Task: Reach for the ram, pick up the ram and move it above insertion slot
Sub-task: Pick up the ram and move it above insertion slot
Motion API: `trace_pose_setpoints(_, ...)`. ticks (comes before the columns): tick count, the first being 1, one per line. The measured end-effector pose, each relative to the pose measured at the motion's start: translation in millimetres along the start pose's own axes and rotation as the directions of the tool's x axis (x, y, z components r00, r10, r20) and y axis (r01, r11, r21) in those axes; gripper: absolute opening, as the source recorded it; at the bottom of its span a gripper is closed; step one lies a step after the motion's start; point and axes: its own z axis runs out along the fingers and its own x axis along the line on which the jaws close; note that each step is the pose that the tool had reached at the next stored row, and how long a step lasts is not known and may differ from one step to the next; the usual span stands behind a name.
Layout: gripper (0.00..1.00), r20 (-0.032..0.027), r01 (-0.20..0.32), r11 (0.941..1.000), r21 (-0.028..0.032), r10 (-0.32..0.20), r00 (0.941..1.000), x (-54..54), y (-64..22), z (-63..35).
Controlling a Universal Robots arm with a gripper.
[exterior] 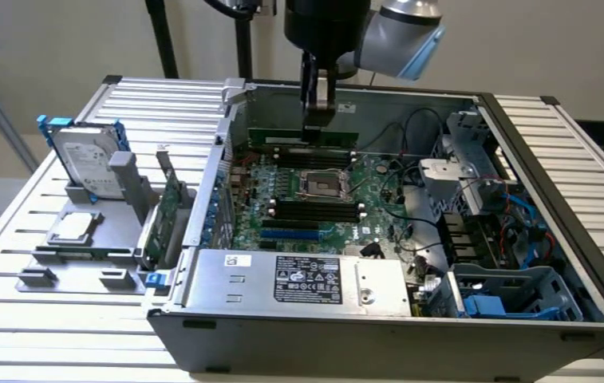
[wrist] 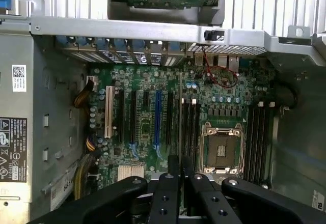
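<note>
Fingers (wrist: 179, 183) up close, pinched narrow on the ram (exterior: 304, 136), seemingly; its edge is mostly hidden between them, hanging over the black insertion slot (exterior: 304, 155) beside the processor socket (exterior: 320, 186).

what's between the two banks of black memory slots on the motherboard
The square silver processor socket sits between the two banks of long black plastic memory slots, seen in both the exterior and wrist views.

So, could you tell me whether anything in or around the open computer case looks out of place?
Nothing stands out. The ram is gripped in the end effector above the motherboard, lined up with the memory slots, and nothing looks spilled, broken or askew.
</note>
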Motion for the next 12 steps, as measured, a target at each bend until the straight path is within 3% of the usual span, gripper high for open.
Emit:
trace_pose_setpoints(7, 0.13, 0.0006, -0.03, 0.9996, 0.0018, 0.03, 0.9996, -0.5, -10.0, 4.1)
trace_pose_setpoints(12, 0.13, 0.0008, -0.031, 0.9995, 0.0049, 0.031, 0.9995, -0.6, -11.8, 4.5)
